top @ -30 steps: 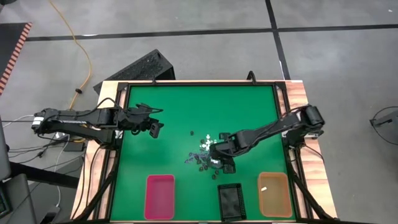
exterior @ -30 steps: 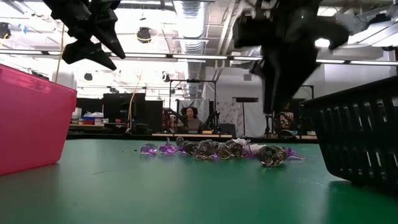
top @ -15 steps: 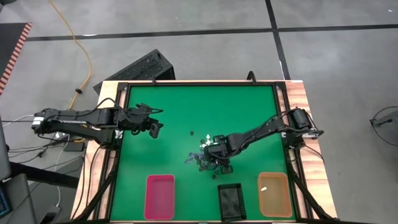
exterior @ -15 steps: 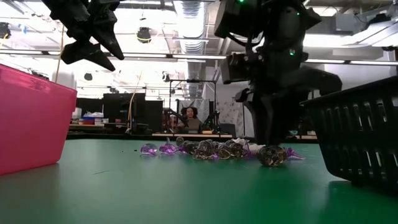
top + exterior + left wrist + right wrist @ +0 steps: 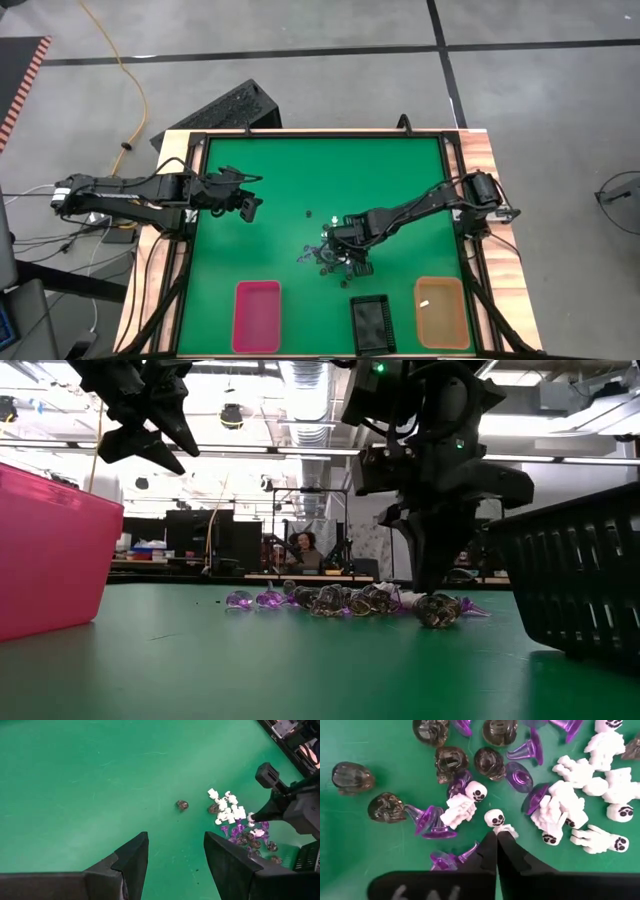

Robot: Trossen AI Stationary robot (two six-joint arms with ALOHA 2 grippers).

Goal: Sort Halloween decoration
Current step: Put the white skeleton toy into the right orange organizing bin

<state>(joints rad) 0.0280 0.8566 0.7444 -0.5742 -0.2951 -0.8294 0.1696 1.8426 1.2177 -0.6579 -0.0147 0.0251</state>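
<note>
A: How far along was the sort?

B: Barely started. Most trinkets [image 5: 335, 252] were still heaped mid-table. The orange tray [image 5: 441, 312] held one pale piece, probably a skeleton, too small to tell. The pink tray [image 5: 257, 316] and black tray [image 5: 371, 324] looked bare.

A: Claws?

B: The right gripper [image 5: 496, 840] was down in the heap, tips pressed together on a white skeleton [image 5: 498, 822]. The left gripper [image 5: 172, 855] hung spread over bare mat, well apart from the pile.

A: Counts?

B: The right wrist view showed roughly seven white skeletons, six dark skulls and seven purple hats. One stray skull [image 5: 182, 805] lay apart. Three trays.
</note>
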